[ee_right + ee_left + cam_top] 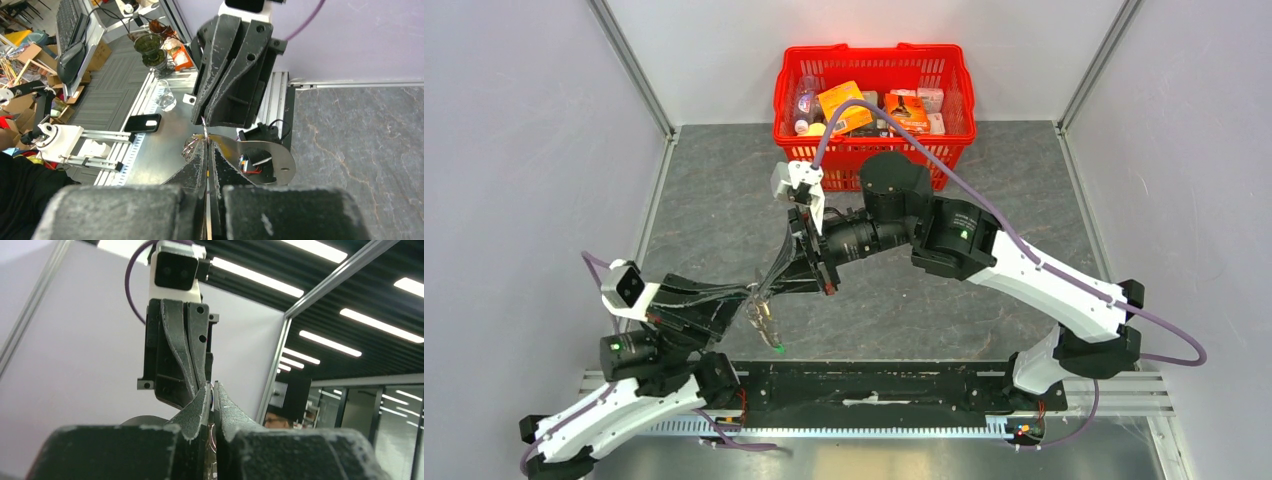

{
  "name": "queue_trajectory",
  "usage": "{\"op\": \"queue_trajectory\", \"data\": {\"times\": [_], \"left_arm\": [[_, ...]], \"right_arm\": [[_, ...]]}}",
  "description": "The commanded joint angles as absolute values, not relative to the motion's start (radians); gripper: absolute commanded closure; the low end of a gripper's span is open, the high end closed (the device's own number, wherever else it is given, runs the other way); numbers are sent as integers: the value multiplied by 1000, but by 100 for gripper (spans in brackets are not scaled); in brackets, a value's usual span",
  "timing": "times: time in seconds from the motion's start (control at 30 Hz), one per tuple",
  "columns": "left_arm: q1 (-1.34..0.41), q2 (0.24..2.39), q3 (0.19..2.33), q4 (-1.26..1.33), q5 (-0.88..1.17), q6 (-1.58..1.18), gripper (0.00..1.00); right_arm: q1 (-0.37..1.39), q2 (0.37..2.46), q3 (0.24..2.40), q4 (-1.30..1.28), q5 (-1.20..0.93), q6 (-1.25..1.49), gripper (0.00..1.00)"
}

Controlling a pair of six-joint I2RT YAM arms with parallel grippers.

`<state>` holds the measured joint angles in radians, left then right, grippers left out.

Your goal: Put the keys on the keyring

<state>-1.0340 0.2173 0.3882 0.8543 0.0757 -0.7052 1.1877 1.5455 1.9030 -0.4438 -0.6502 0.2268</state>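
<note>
Both grippers meet tip to tip above the near middle of the table. My left gripper (756,298) (213,385) is shut on the thin metal keyring (192,146), whose edge shows between its pads. The ring's chain and the grey-beige strap (761,318) hang below it, with the green key (778,346) dangling at the bottom. My right gripper (768,284) (207,141) is shut on a thin metal blade with a bit of yellow-orange tag (207,172) between its fingers; its tip touches the ring. Most of that yellow-orange key is hidden by the fingers.
A red basket (876,47) full of packets stands at the far edge of the grey table. The black base rail (874,385) runs along the near edge. Grey walls stand on both sides.
</note>
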Motion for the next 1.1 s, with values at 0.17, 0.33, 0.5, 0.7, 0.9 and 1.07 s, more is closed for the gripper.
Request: {"op": "queue_trajectory", "data": {"times": [0.17,0.33,0.5,0.7,0.9,1.07], "left_arm": [[-1035,-50,681,-52,112,-687,84],[-1035,83,864,-290,201,-652,82],[-1035,268,959,-395,324,-641,82],[-1035,486,996,-469,497,-618,82],[-1035,553,983,-479,549,-603,82],[-1035,547,968,-462,563,-606,80]], "right_arm": [[1191,1472,2003,-866,-580,77,100],[1192,1489,2047,-1123,-584,9,100],[1192,1503,2045,-1255,-627,-43,100],[1193,1523,2067,-1353,-686,-89,100],[1193,1526,2055,-1375,-692,-98,100],[1193,1541,2044,-1363,-690,-93,100]]}}
